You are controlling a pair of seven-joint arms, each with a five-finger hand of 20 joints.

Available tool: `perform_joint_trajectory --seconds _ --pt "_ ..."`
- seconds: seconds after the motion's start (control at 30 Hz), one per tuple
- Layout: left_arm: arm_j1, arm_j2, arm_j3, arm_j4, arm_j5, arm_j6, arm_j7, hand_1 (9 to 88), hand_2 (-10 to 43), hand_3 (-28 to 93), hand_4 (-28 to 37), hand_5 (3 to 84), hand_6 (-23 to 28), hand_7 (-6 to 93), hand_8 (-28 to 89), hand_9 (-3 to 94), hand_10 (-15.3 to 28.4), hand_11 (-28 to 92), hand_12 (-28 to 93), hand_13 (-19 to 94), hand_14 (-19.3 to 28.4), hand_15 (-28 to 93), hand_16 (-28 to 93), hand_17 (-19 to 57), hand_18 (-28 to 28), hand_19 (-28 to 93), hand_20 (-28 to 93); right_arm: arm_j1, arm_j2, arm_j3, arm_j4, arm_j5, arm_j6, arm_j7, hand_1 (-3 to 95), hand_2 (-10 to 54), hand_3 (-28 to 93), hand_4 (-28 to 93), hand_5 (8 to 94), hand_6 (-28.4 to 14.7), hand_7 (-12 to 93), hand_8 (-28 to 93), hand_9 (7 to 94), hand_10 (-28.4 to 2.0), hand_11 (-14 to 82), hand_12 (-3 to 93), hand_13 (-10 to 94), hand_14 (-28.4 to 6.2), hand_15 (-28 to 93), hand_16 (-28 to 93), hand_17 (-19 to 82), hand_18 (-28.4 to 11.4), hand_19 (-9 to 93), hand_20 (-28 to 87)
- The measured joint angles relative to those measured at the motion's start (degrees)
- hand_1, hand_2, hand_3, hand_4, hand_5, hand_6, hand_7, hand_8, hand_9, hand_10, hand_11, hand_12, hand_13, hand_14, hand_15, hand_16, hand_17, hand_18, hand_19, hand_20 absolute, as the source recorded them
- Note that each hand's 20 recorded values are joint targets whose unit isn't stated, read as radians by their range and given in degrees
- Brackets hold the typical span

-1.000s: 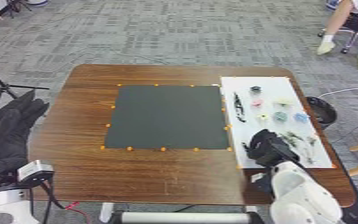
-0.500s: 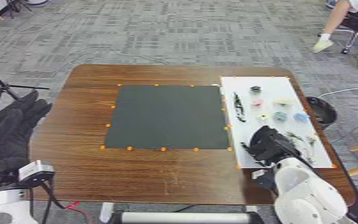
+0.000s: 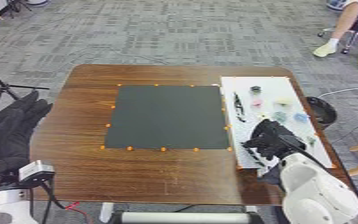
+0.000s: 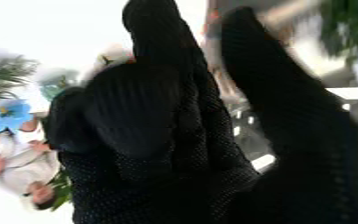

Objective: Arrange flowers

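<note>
Small pastel flowers (image 3: 256, 102): on the white rectangular sheet (image 3: 264, 82), beyond the right hand.
Black-gloved right hand (image 3: 268, 137): relaxed, thumb apart, no grasp visible.
Green leafy sprigs (image 4: 2, 80): bulky fingers closing loosely could snag these, dragging neighbours.
Blue flower (image 4: 7, 116): separate petals in the right wrist view; head view gives a spot, yet the whole layout.

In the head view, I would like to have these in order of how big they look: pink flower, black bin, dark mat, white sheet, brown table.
Largest to smallest:
Brown table
Dark mat and white sheet, too alike to rank
Black bin
Pink flower
</note>
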Motion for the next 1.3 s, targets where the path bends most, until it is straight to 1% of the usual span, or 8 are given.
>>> perform_joint_trajectory --seconds 0.13,0.57,0.8,0.87,0.9,0.93,1.23,1.3 --pt "0.00 -0.04 -0.20 -0.02 0.03 -0.21 -0.13 30.8 -2.4 68 -19.2 50.0 3.8 12.7 -7 48.4 14.8 20 12 37 18.9 24 0 6.9 13.0 12 21 -1.53 0.42 0.43 -0.11 -1.25 -2.65 0.04 38.5 -9.5 59 -6 67.1 -6.8 16 -1 83.0 -14.6 17.3 22.0 93 -1.5 44 37 55 -17.0 85 44" --pt "-0.06 -0.09 -0.31 -0.03 0.78 -1.03 -0.59 31.2 -2.5 68 -19.0 50.1 3.9 12.7 -7 48.4 14.8 20 12 37 18.9 24 0 7.0 12.9 12 21 -2.87 1.51 -2.46 1.76 -8.47 0.95 -0.16 46.0 -9.5 59 -9 66.7 -5.8 23 0 84.0 -13.7 22.0 24.8 93 -0.5 47 38 55 -16.6 86 46" --pt "-0.06 -0.15 -0.32 -0.03 1.00 -1.41 -0.80 31.2 -2.6 68 -18.9 50.0 3.9 12.7 -7 48.4 14.8 20 12 37 19.0 24 0 6.9 13.0 12 21 -2.64 1.92 -4.44 2.22 -10.12 2.27 -0.47 56.6 -9.5 48 -6 66.1 -4.7 23 26 86.9 -11.5 15.2 36.8 94 -0.3 47 38 56 -16.3 86 47" --pt "-0.06 -0.16 -0.35 -0.03 1.03 -1.44 -0.82 31.3 -2.6 68 -19.0 50.0 3.9 12.7 -7 48.4 14.8 20 12 37 19.0 24 0 7.0 13.0 12 21 -2.36 2.15 -5.04 2.40 -10.75 2.33 -0.68 79.8 -9.5 -10 31 66.3 -4.3 24 29 88.2 -10.8 12.9 39.6 94 -0.1 48 38 56 -16.1 86 48" --pt "-0.06 -0.18 -0.37 -0.03 1.04 -1.46 -0.83 31.3 -2.5 68 -19.0 50.0 3.9 12.7 -7 48.4 14.8 20 12 37 19.0 24 0 7.0 13.0 12 21 -2.21 2.27 -5.35 2.51 -11.08 2.34 -0.79 85.6 -9.5 -24 40 66.5 -4.0 24 30 88.9 -10.4 11.6 41.0 94 -0.1 49 38 56 -15.8 86 48" --pt "-0.06 -0.20 -0.40 -0.04 1.05 -1.49 -0.85 31.4 -2.5 68 -19.0 50.0 3.9 12.7 -7 48.4 14.8 20 12 37 19.0 24 0 7.0 13.0 12 21 -2.07 2.41 -5.67 2.62 -11.42 2.40 -0.92 87.9 -9.5 -27 41 66.7 -3.9 24 30 89.4 -10.2 10.6 42.4 94 0.0 49 38 56 -15.7 86 48" --pt "-0.06 -0.41 -0.57 -0.05 1.07 -1.82 -1.07 31.4 -2.5 67 -18.9 50.0 4.0 12.6 -7 48.3 14.7 20 12 37 19.1 24 0 7.0 13.0 12 21 -0.83 3.12 -7.64 2.91 -12.29 2.88 -1.48 90.9 -9.5 -25 47 72.4 -3.0 22 30 93.5 -9.3 11.9 41.6 94 0.4 54 31 60 -14.4 85 46" --pt "-0.06 -0.44 -0.57 -0.06 1.07 -1.83 -1.09 31.3 -2.5 68 -18.8 50.1 4.0 12.6 -7 48.3 14.7 20 12 37 19.0 24 0 6.9 13.0 12 21 -0.67 3.12 -7.72 2.84 -10.90 3.02 -1.40 75.1 -9.5 23 15 74.0 -3.2 21 29 93.6 -9.5 13.1 40.1 94 0.5 55 29 61 -14.2 85 45"
